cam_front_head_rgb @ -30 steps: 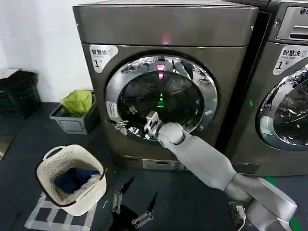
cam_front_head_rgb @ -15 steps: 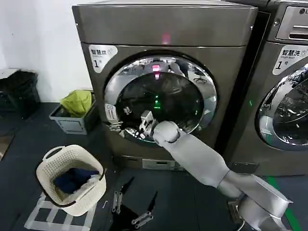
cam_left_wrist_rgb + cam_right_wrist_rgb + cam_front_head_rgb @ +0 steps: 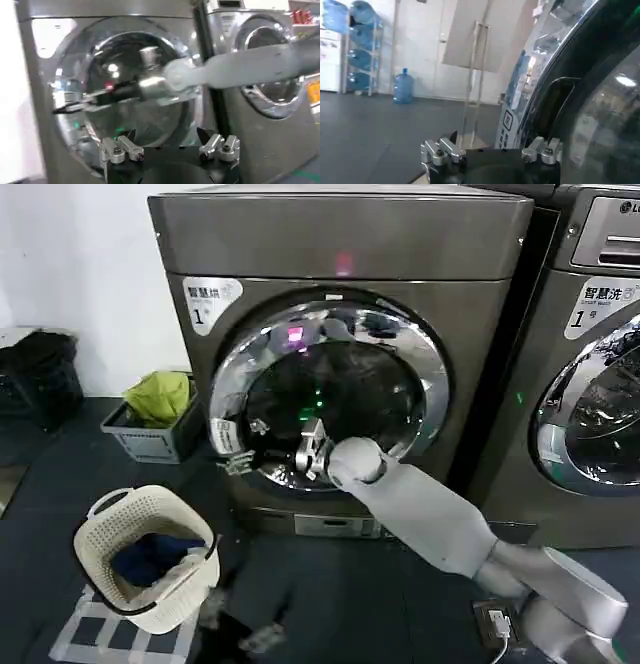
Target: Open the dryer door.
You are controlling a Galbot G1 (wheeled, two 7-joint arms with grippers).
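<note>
Head view. The dryer door (image 3: 330, 389), chrome-rimmed with dark glass, sits in the front of the machine at centre frame. My right gripper (image 3: 312, 454) reaches in from 4 o'clock and lies against the door's lower rim at about 7 o'clock of the porthole; I cannot tell from here whether its fingers are spread or closed. The rim's 9 o'clock edge appears to stand slightly off the cabinet, so I judge the latch freed and the swing just begun. The laundry basket (image 3: 150, 556) stands on the floor at 8 o'clock of the door, near its likely arc; a wide swing could knock it.

Left wrist view. My left gripper (image 3: 169, 149), fingers spread and holding nothing, hangs low in front of the machine, well apart from the door, looking at the right arm across the glass. If it drifts forward while the door comes out, the two could meet.

Right wrist view. The right gripper (image 3: 492, 148) shows its fingers spread, pinching nothing, with the door's chrome rim curving just beside it. With only a hooked contact, I judge the main risk to be the fingers slipping off the smooth rim and the door falling back shut.
</note>
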